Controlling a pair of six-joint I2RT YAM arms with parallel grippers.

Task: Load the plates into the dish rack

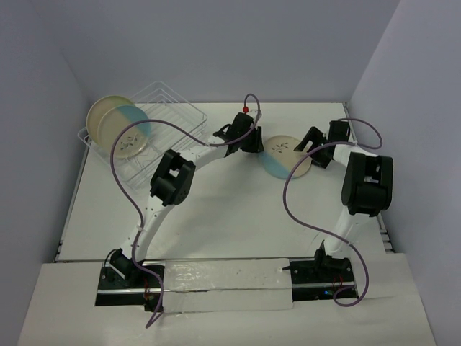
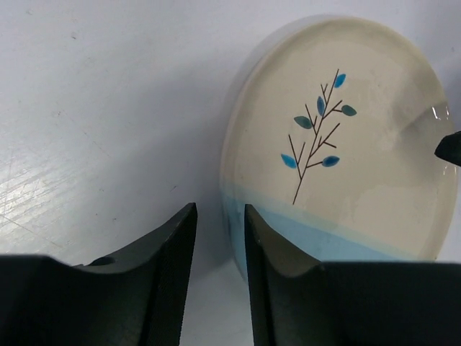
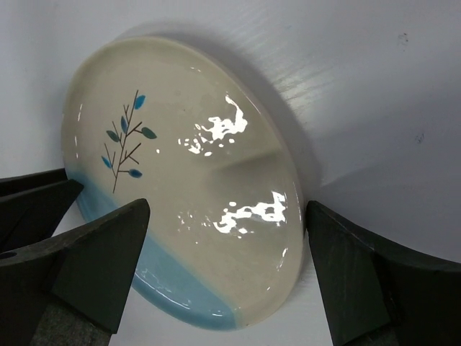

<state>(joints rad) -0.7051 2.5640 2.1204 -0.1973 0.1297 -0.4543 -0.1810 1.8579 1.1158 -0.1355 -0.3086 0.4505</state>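
Plate (image 1: pixel 287 156), half blue, lies mid-frame on your surface (image 1: pixel 230 216); your right gripper (image 3: pixel 227 209) gapes across it, left gripper (image 2: pixel 220 209) stands narrow at its rim, grip unclear.

A white table (image 1: pixel 238 216) fills this little bay, closed in by plain pale grey-lilac walls: a back wall (image 1: pixel 230 43), a left wall (image 1: pixel 36 144) and a right wall (image 1: pixel 421 122). The light is soft and even, leaving only faint shadows on the tabletop. It puts a glossy sheen on the white board (image 1: pixel 72 303) along the near edge.
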